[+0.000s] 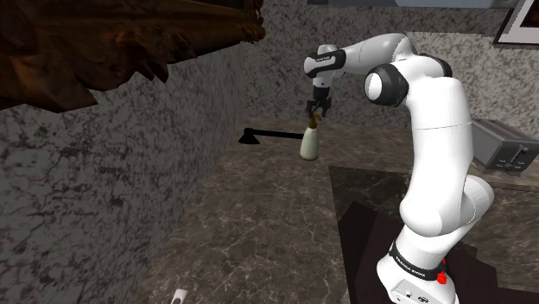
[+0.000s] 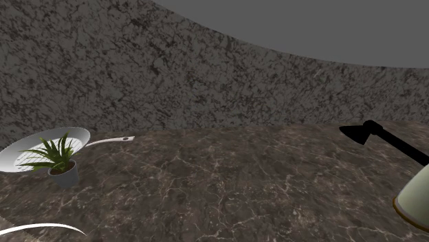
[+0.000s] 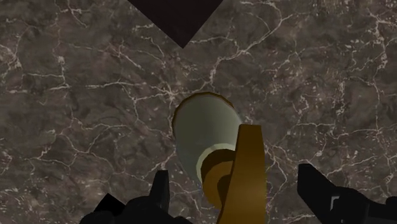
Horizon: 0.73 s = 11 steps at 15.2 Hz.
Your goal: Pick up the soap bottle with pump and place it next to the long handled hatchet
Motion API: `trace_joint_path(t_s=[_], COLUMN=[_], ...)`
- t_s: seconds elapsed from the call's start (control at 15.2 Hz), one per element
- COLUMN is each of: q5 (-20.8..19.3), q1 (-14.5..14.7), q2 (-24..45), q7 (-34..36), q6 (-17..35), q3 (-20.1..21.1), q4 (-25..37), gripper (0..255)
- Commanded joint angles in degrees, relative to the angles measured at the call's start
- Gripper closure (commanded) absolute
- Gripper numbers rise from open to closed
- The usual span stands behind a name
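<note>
Soap bottle (image 1: 309, 143) stands upright on the counter (image 1: 259, 216) beside the handle of the hatchet (image 1: 259, 136), right under the gripper (image 3: 235, 184) — fingers wide apart, holding nothing — and looks light, rigid, probably slick, so clasp its neck just below the pump (image 3: 248, 165).

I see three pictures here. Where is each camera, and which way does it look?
Shoulder view: beside and slightly behind the stand, looking down over the marbled counter; it shows the white arm, with its gripper above the soap bottle.
Second exterior view: low over the counter, facing the stone wall; it shows a potted plant, the hatchet and the soap bottle's edge.
Wrist view: on the hand, looking down; two black fingers stand apart on either side of the pump.
Shared: all three views see the soap bottle; both exterior views see the hatchet.
</note>
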Motion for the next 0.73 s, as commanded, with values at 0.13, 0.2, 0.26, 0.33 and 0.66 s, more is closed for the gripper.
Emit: trace_joint_path(t_s=[0.13, 0.2, 0.26, 0.33, 0.66], q5=[0.0, 0.0, 0.0, 0.0, 0.0], q1=[-0.5, -0.5, -0.5, -0.5, -0.5], q2=[0.4, 0.4, 0.4, 0.4, 0.4], q7=[0.3, 0.3, 0.3, 0.3, 0.3], q6=[-6.6, -6.6, -6.6, -6.6, -6.5], q3=[-0.1, -0.1, -0.1, -0.1, -0.1], q4=[7.0, 7.0, 7.0, 7.0, 7.0], gripper=[0, 0, 0, 0, 0])
